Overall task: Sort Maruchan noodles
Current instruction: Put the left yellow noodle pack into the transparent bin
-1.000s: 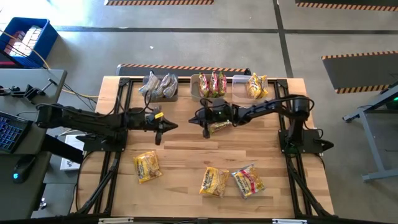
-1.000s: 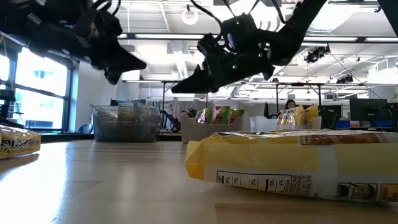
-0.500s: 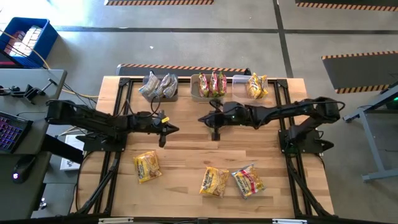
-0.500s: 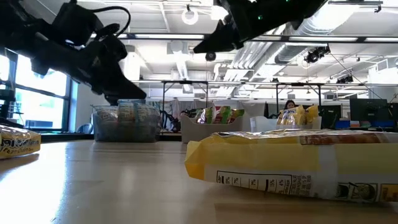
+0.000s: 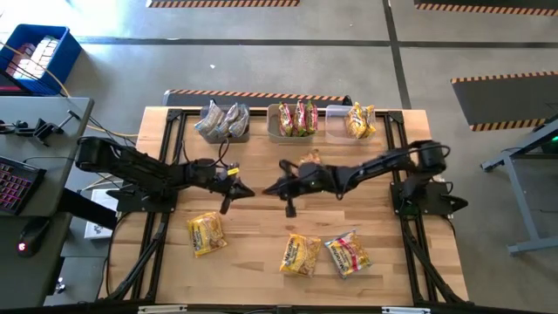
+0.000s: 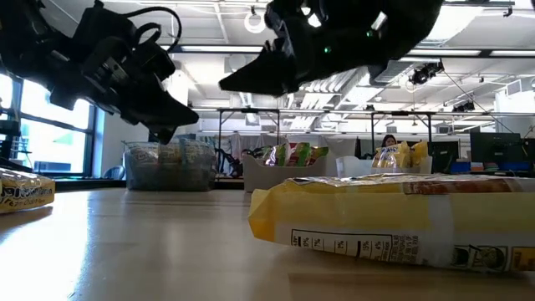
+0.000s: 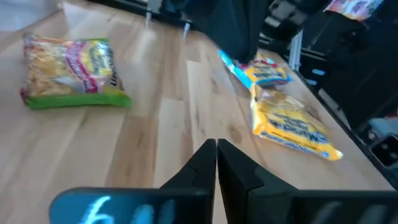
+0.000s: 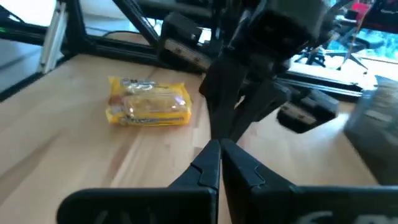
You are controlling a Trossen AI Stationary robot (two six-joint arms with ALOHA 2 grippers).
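Both my grippers hang shut and empty over the middle of the table, tips facing each other: left gripper (image 5: 249, 191) (image 7: 216, 155) and right gripper (image 5: 267, 187) (image 8: 219, 155). In the low view the left gripper (image 6: 192, 119) is lower than the right gripper (image 6: 224, 84). A green-edged noodle packet (image 5: 309, 160) (image 7: 74, 73) lies flat just beyond the right arm. Three yellow packets lie flat nearer the front: one at the left (image 5: 207, 233) (image 8: 149, 102), two at the right (image 5: 299, 255) (image 5: 348, 254).
Three bins line the far edge: one with silvery packets (image 5: 224, 122), one with green and red packets (image 5: 295, 119), one with yellow packets (image 5: 358, 120). Black frame rails (image 5: 166, 218) run along both table sides. Bare wood lies between the grippers and the front packets.
My right gripper has swung toward the table's near edge and a little toward the left gripper, staying shut. My left gripper has sunk and tipped its fingers downward. The green-edged packet showed at the right arm's near side and now shows at its far side.
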